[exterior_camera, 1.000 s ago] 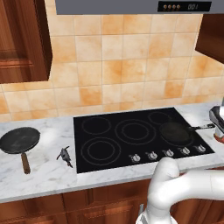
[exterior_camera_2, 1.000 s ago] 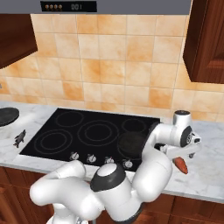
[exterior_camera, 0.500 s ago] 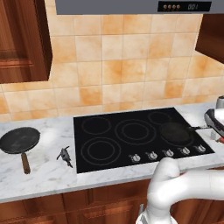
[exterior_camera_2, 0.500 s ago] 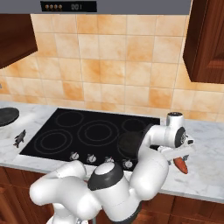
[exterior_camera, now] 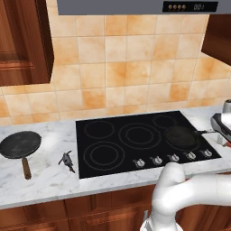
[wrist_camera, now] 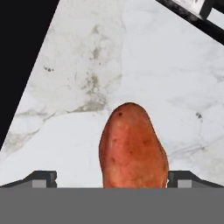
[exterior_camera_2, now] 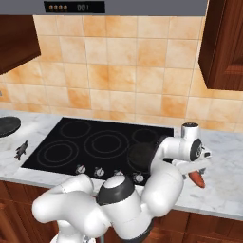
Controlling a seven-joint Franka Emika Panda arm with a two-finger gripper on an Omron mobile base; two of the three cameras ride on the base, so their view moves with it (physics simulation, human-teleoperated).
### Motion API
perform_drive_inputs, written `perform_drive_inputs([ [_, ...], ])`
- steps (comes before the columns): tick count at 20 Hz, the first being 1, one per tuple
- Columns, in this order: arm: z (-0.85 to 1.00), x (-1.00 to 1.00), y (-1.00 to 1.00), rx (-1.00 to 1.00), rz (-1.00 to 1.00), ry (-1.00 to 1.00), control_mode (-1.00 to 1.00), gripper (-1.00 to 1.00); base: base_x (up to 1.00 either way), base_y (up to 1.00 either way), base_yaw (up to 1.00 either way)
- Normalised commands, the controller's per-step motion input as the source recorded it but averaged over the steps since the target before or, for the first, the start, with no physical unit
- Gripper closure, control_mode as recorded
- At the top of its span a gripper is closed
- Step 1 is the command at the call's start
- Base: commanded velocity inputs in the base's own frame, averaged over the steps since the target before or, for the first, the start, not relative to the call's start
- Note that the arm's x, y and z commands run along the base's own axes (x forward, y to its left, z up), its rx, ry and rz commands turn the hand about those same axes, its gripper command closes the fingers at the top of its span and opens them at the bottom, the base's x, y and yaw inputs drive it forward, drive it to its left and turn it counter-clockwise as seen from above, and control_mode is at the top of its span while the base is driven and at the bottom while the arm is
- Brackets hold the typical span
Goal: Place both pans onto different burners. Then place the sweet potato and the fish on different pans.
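The sweet potato (wrist_camera: 132, 148), orange-red, lies on the marble counter right of the cooktop, also seen as the sweet potato (exterior_camera_2: 197, 179). My gripper (wrist_camera: 113, 179) hangs just over it, open, one fingertip (wrist_camera: 41, 178) on each side and only the right one touching it. The hand (exterior_camera_2: 191, 149) points down at the counter's right end. The pan with a thin dark handle (exterior_camera: 180, 135) sits on the front right burner. On the counter at far left rests the wooden-handled pan (exterior_camera: 20, 144). Between it and the cooktop lies the grey fish (exterior_camera: 66, 159).
The black glass cooktop (exterior_camera: 113, 155) has several free burner rings and a row of silver knobs (exterior_camera: 171, 158) along its front. The thin pan handle (wrist_camera: 192, 13) runs close by the sweet potato. A tiled wall stands behind, with wooden cabinets above on both sides.
The hand has shifted slightly and sunk a little over the sweet potato. Its jaws have stayed open. Pans and fish have not moved.
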Motion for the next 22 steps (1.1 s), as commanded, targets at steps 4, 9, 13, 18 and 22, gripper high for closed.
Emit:
perform_drive_inputs([
  [4, -0.17, 0.04, -0.22, 0.0, 0.0, -0.06, -1.0, -1.0, 0.0, 0.0, 0.0],
  [9, -0.22, 0.03, -0.13, 0.0, 0.0, -0.06, -1.0, -1.0, 0.0, 0.0, 0.0],
  [13, -0.17, 0.05, 0.0, 0.0, 0.0, -0.01, -1.0, 1.0, 0.0, 0.0, 0.0],
  [18, 0.0, 0.0, 0.0, 0.0, 0.0, 0.0, -1.0, 1.0, 0.0, 0.0, 0.0],
  [22, 0.05, 0.01, 0.0, 0.0, 0.0, 0.0, -1.0, 1.0, 0.0, 0.0, 0.0],
])
